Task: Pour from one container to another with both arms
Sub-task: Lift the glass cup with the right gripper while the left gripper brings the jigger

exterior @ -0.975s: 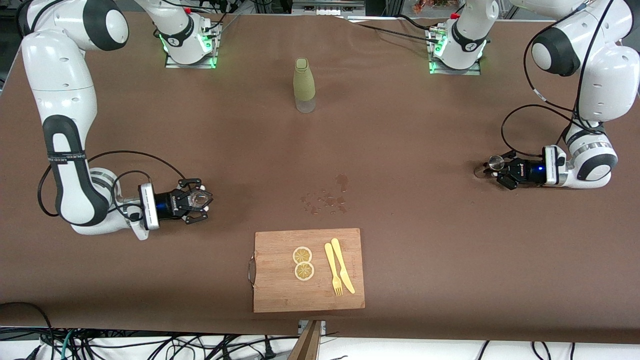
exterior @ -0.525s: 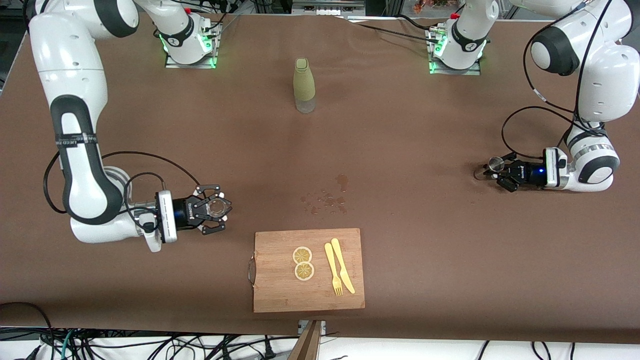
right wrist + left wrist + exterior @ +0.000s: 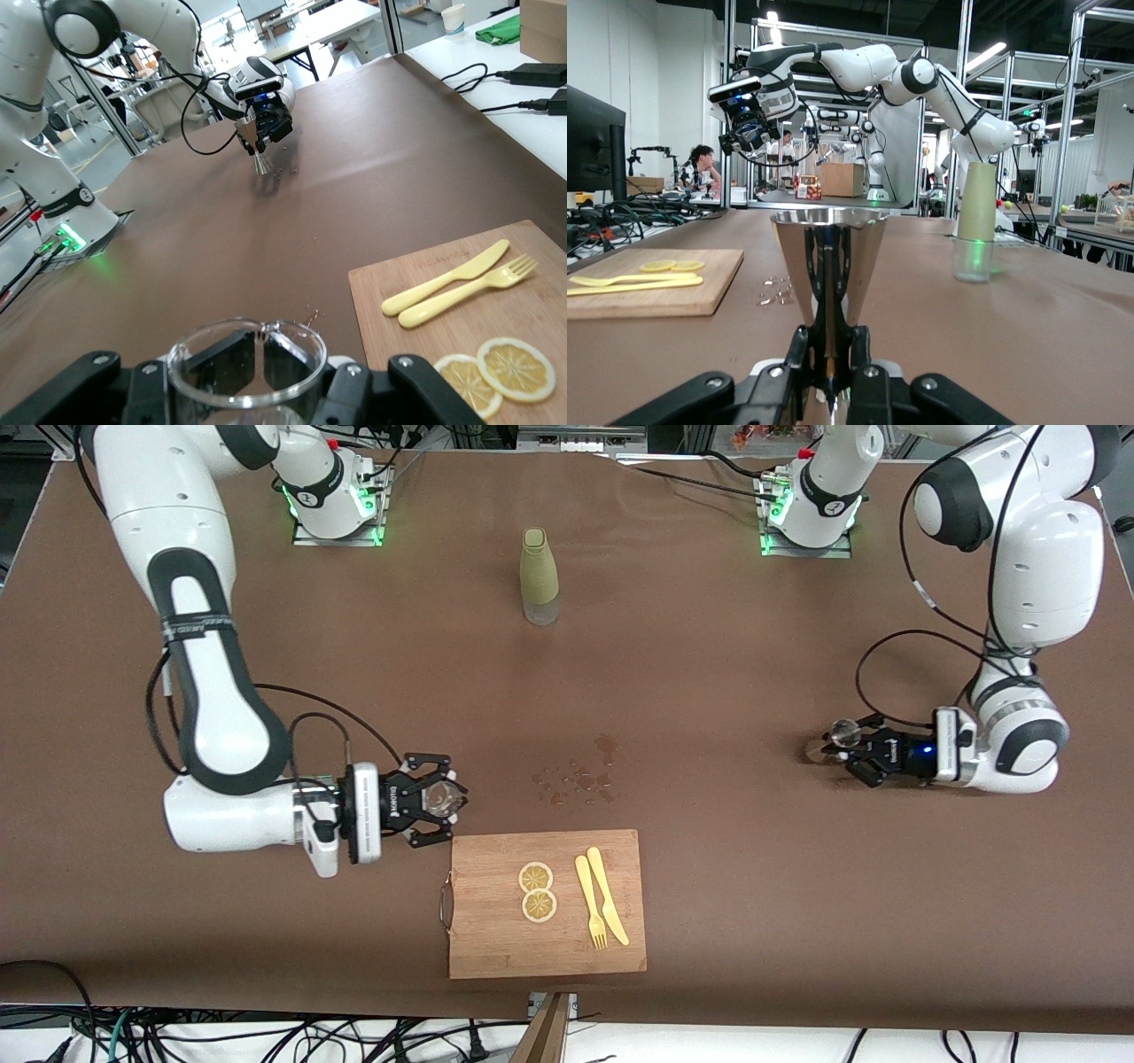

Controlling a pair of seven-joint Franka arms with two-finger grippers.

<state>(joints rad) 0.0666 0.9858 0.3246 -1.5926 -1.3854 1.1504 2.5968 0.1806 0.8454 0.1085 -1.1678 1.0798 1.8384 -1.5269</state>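
Between the grippers, spilled droplets (image 3: 580, 781), cutting board (image 3: 496, 948)

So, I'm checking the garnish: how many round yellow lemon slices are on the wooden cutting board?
2. One round yellow lemon slice lies touching the other, which is nearer the front camera, on the wooden cutting board beside the yellow cutlery. None looks hidden.

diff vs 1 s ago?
Right gripper, shut on a clear glass, carried it toward the table's middle, up to the cutting board. Left gripper, shut on a metal cup, shifted slightly toward the middle too. Bottle, cutlery, lemon slices and spill unchanged.
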